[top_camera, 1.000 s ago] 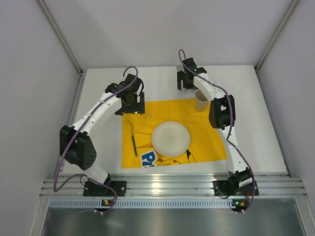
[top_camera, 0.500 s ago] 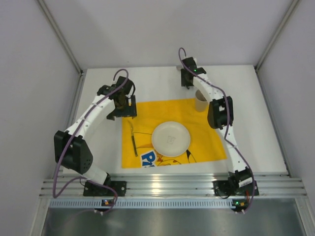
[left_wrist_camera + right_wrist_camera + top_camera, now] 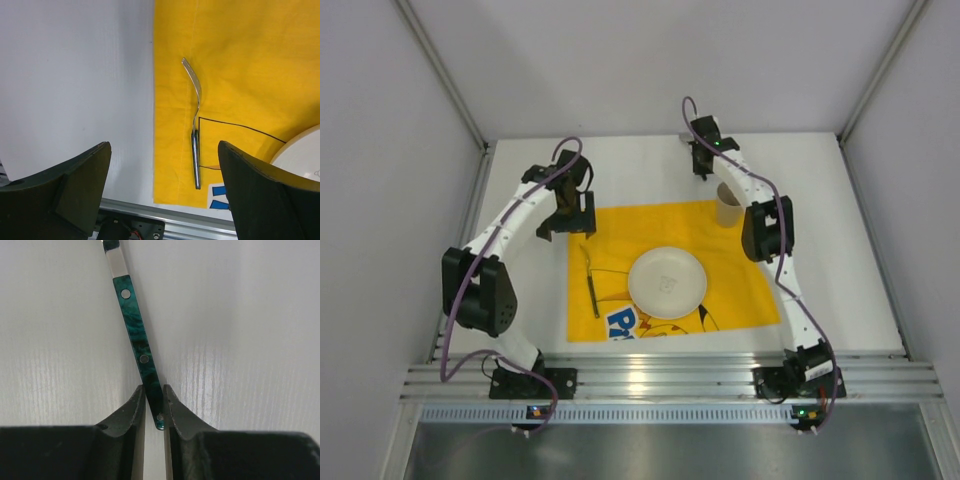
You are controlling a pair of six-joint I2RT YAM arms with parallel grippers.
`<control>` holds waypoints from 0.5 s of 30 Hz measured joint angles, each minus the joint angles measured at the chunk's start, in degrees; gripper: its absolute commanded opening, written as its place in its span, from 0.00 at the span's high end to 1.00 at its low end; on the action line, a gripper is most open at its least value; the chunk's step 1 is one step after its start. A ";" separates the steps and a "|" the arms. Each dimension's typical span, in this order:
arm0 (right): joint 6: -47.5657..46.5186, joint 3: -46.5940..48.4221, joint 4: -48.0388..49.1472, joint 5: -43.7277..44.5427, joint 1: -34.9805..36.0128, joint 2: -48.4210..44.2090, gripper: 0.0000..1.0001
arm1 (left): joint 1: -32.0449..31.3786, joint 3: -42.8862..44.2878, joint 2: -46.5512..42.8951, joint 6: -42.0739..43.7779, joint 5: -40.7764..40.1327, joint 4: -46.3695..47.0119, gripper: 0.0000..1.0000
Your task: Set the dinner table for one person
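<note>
The dinner table (image 3: 840,200) is lying flat under both arms, white and matte, with its ribbed aluminium rail (image 3: 670,375) running along the near edge. A yellow printed cloth (image 3: 620,225) is covering its middle; a white plate (image 3: 667,281) is sitting on the cloth, a fork (image 3: 590,280) is lying on the cloth just left of the plate, and a pale cup (image 3: 729,205) is standing at the cloth's far right corner.

The right gripper (image 3: 701,168) is reaching down to the bare far part of the table, beyond the cup. In the right wrist view its fingers (image 3: 131,407) are pressing together on the near end of a green-handled utensil (image 3: 135,325); the marbled handle with its metal rivets is stretching away over the white surface, and the metal part is running out of the top of the view, so what kind of utensil it is cannot be told.

The left gripper (image 3: 567,228) is hovering above the far left corner of the cloth with its jaws standing wide apart and nothing between them. In the left wrist view the fork is lying below it, apart from both fingers, with the table's bare surface to the left of the cloth edge.
</note>
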 measured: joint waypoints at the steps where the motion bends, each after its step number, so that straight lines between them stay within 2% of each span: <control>1: 0.02 0.00 0.02 -0.11 -0.02 0.00 1.00 | 0.11 0.39 0.22 0.11 0.09 -0.02 0.07; 9: 0.20 -0.20 0.02 -1.57 -1.53 -2.21 1.00 | 0.50 4.28 1.75 0.85 1.14 0.22 0.07; 12: 0.94 -1.38 0.28 -2.78 -2.62 -6.93 1.00 | 0.50 5.60 2.45 0.83 1.64 0.72 0.07; 15: 2.25 -7.13 1.97 -4.39 -3.67 -16.11 1.00 | 0.50 6.71 3.21 0.79 2.62 1.60 0.07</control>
